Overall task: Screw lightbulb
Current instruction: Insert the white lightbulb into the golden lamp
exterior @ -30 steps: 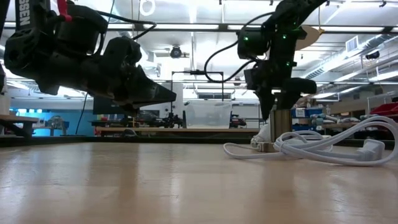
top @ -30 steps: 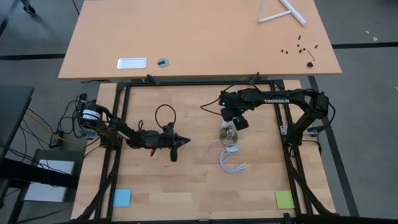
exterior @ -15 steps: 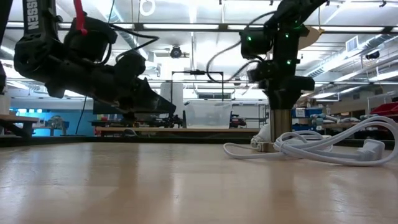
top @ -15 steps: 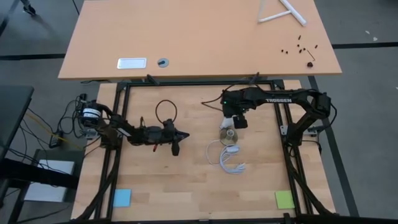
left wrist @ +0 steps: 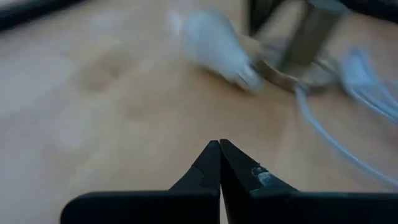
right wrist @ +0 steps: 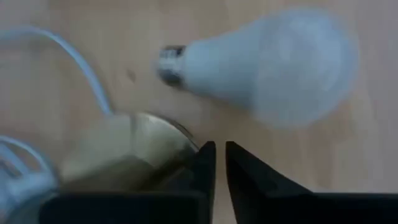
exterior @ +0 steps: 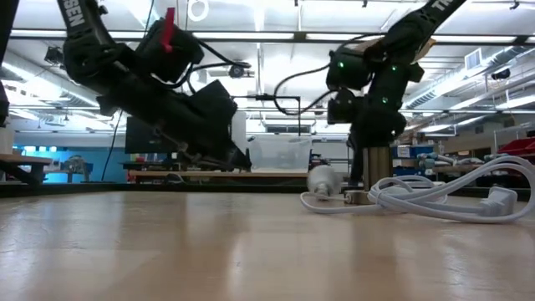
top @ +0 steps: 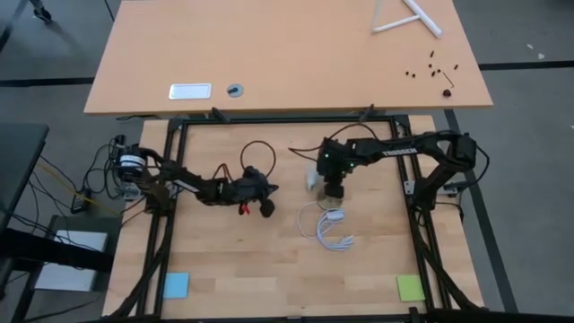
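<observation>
The white lightbulb (right wrist: 267,65) lies on its side on the wooden table (top: 269,260), its grey screw base (right wrist: 169,62) toward the silvery socket (right wrist: 124,152). In the high view the lightbulb (top: 311,178) is just left of my right gripper (top: 334,187). That gripper points down over the socket (exterior: 376,171), its fingers nearly together with nothing between them. My left gripper (left wrist: 219,146) is shut and empty. It slants down above the table a short way left of the bulb (left wrist: 214,46). My right gripper (right wrist: 220,155) comes from above at the socket's rim (right wrist: 180,146). Whether its fingertips touch the rim I cannot tell. It does not touch the lightbulb.
A coiled white cord (top: 330,231) with its plug lies just near of the socket and trails right in the low view (exterior: 435,196). A blue note (top: 176,284) and a green note (top: 411,287) lie at the near corners. A black frame rail (top: 269,121) borders the work area.
The lightbulb has shifted a little further left of the socket on the table. My right gripper has sunk, rolled and shut over the socket. My left gripper has gone toward the table's right, toward the bulb, and tipped downward.
</observation>
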`<state>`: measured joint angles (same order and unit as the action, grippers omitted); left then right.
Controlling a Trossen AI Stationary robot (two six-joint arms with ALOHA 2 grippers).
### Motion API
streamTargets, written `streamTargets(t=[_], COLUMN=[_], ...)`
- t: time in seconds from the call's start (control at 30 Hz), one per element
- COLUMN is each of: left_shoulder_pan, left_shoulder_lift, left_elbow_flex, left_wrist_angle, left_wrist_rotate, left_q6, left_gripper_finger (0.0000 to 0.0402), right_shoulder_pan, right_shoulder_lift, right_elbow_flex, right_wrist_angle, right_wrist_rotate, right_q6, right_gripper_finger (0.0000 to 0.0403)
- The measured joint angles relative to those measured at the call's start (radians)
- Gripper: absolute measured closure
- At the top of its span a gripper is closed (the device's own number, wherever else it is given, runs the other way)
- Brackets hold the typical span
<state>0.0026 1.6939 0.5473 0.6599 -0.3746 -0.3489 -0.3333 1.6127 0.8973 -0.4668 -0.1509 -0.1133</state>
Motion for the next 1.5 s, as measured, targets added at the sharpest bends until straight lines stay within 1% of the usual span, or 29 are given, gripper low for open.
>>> streamTargets(t=[0.07,0.17,0.23,0.37,0.43,0.5,0.57,0.67,0.73,0.8,0.87,1.0,1.1,1.17,1.23,1.37,1.5], left_shoulder_pan=[0.021,0.055,0.075,0.126,0.148,0.157,0.156,0.146,0.13,0.118,0.107,0.094,0.095,0.095,0.095,0.094,0.095], left_shoulder_lift=[0.0,0.0,0.0,0.0,0.005,0.019,0.037,0.073,0.097,0.114,0.116,0.114,0.113,0.113,0.113,0.113,0.112], left_elbow_flex=[0.01,0.02,0.02,0.021,0.019,0.001,-0.017,-0.035,-0.043,-0.043,-0.042,-0.045,-0.045,-0.045,-0.045,-0.066,-0.134], left_wrist_angle=[0.001,0.002,-0.004,-0.076,-0.115,-0.115,-0.063,0.056,0.109,0.147,0.16,0.159,0.159,0.159,0.159,0.191,0.348], left_wrist_rotate=[-0.01,0.036,0.056,0.066,0.066,0.065,0.067,0.096,0.1,0.108,0.113,0.09,0.075,0.072,0.072,0.072,0.083], left_q6=[-0.035,-0.1,-0.132,-0.22,-0.271,-0.289,-0.305,-0.317,-0.318,-0.318,-0.314,-0.299,-0.283,-0.27,-0.256,-0.233,-0.231], left_gripper_finger=[0.0398,0.0394,0.0385,0.0357,0.0343,0.0334,0.0332,0.0334,0.0339,0.0345,0.035,0.0359,0.0368,0.0375,0.0382,0.0391,0.0395], right_shoulder_pan=[0.022,0.038,0.039,0.03,0.029,0.029,0.034,0.057,0.077,0.097,0.123,0.194,0.277,0.336,0.377,0.401,0.401], right_shoulder_lift=[0.0,-0.003,-0.003,0.007,0.021,0.029,0.045,0.069,0.074,0.072,0.072,0.069,0.07,0.08,0.093,0.132,0.176], right_elbow_flex=[0.013,0.044,0.058,0.062,0.062,0.062,0.064,0.062,0.063,0.07,0.084,0.131,0.146,0.149,0.149,0.149,0.15], right_wrist_angle=[-0.004,-0.009,0.011,0.104,0.188,0.232,0.311,0.371,0.392,0.378,0.366,0.295,0.302,0.323,0.334,0.371,0.392], right_wrist_rotate=[0.008,0.052,0.054,0.053,0.047,0.039,0.02,-0.03,-0.05,-0.058,-0.063,-0.056,0.015,0.088,0.131,0.155,0.155], right_q6=[0.033,0.109,0.17,0.247,0.28,0.302,0.306,0.306,0.306,0.33,0.352,0.401,0.386,0.319,0.261,0.185,0.09], right_gripper_finger=[0.0366,0.0365,0.036,0.0351,0.0351,0.0352,0.0354,0.0352,0.0343,0.0327,0.0302,0.0235,0.0177,0.0142,0.0114,0.0078,0.0069])
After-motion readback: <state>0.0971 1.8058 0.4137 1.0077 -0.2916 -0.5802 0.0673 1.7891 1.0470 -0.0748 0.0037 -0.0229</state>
